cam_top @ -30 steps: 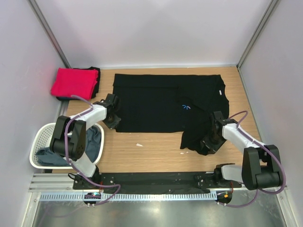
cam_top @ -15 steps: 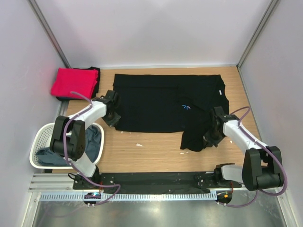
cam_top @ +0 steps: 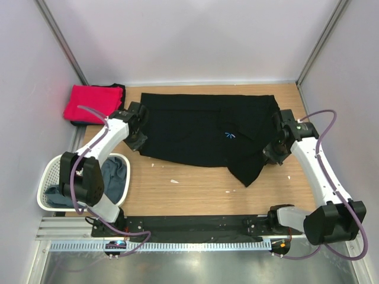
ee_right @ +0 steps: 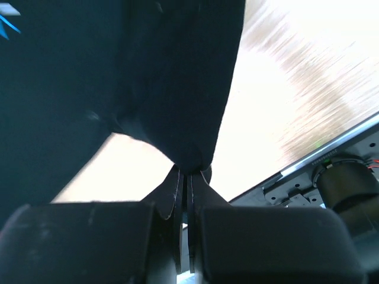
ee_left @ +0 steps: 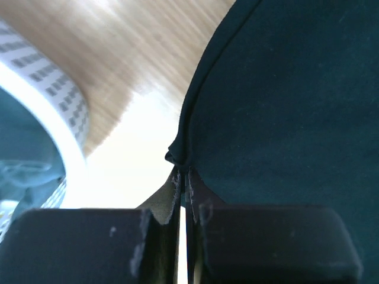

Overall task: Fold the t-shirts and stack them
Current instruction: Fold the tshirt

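Note:
The large black t-shirt (cam_top: 195, 130) with a light-blue starburst mark (cam_top: 230, 135) is spread across the back of the table. My left gripper (cam_top: 136, 142) is shut on its near left corner (ee_left: 177, 155). My right gripper (cam_top: 271, 155) is shut on its near right part (ee_right: 189, 160), lifted off the table, with cloth hanging to a point (cam_top: 247, 180). A folded red t-shirt (cam_top: 90, 103) lies at the back left on dark cloth. The grey-blue t-shirt (cam_top: 112, 177) lies in the basket.
A white lattice laundry basket (cam_top: 52, 171) stands at the near left, close to my left arm; its rim shows in the left wrist view (ee_left: 59, 112). Small white scraps (cam_top: 174, 181) lie on the wood. Grey walls close in on three sides.
Both grippers have risen and moved toward the back, lifting the black shirt's near edge. The bunched right part has pulled up into a hanging point.

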Action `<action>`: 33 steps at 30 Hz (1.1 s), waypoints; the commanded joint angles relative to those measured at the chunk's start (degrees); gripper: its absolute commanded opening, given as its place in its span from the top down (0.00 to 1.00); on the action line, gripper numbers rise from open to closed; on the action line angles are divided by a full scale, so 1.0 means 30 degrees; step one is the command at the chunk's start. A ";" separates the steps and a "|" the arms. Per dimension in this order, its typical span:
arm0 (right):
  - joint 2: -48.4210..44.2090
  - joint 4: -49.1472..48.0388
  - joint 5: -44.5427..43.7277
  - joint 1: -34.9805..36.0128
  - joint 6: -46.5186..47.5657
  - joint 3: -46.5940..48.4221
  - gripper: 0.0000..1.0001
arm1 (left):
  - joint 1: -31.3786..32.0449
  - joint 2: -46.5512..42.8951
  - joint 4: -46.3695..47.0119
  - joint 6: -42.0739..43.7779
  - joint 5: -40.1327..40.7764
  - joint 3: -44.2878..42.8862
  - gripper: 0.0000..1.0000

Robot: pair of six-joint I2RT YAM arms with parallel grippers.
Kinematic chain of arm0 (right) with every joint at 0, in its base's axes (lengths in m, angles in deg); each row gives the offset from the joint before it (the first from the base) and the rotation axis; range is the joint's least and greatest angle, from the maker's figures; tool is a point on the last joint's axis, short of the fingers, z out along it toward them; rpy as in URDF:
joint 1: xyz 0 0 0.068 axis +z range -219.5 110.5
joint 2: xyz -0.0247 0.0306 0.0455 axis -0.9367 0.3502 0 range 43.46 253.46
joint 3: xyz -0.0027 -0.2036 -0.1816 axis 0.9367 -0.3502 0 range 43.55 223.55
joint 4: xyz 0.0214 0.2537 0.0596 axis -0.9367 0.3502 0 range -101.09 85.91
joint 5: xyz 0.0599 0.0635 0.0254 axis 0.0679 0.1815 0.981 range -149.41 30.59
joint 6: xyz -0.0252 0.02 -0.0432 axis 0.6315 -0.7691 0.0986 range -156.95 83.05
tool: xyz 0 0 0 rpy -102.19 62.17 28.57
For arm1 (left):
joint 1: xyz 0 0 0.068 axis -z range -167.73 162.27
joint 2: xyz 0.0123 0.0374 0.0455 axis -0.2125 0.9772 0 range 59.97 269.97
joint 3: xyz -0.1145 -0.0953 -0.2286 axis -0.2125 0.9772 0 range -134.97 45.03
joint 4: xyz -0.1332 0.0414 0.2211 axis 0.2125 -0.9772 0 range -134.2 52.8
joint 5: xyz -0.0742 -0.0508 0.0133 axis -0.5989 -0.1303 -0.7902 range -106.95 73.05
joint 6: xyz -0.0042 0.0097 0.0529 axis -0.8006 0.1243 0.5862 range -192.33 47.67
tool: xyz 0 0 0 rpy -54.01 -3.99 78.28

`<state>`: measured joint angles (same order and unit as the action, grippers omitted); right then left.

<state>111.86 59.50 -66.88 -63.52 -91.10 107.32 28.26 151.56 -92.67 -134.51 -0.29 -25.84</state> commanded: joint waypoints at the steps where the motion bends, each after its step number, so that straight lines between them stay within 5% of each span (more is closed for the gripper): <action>1: 0.0080 0.1988 -0.1670 -0.0438 -0.0261 0.2383 0.99 | -0.0085 -0.0473 -0.2487 -0.0984 0.1241 -0.0926 1.00; 11: 0.2157 0.1316 -0.0561 -0.3164 0.2052 0.4992 0.99 | -0.0085 0.0875 -0.2549 -0.1542 0.1270 -0.0546 1.00; 22: 0.3419 0.0261 0.0437 -0.3838 0.3167 0.3969 0.99 | -0.0085 0.1842 -0.2021 -0.1395 0.1535 0.0713 1.00; 33: 0.6319 -0.1993 0.0526 -0.4160 0.4398 0.6778 0.99 | -0.0085 0.3335 -0.2634 -0.1395 0.1885 -0.1685 1.00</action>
<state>129.66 57.75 -65.02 -75.65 -80.04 123.23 28.26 161.14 -99.01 -137.94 2.14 -27.07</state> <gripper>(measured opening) 0.054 0.009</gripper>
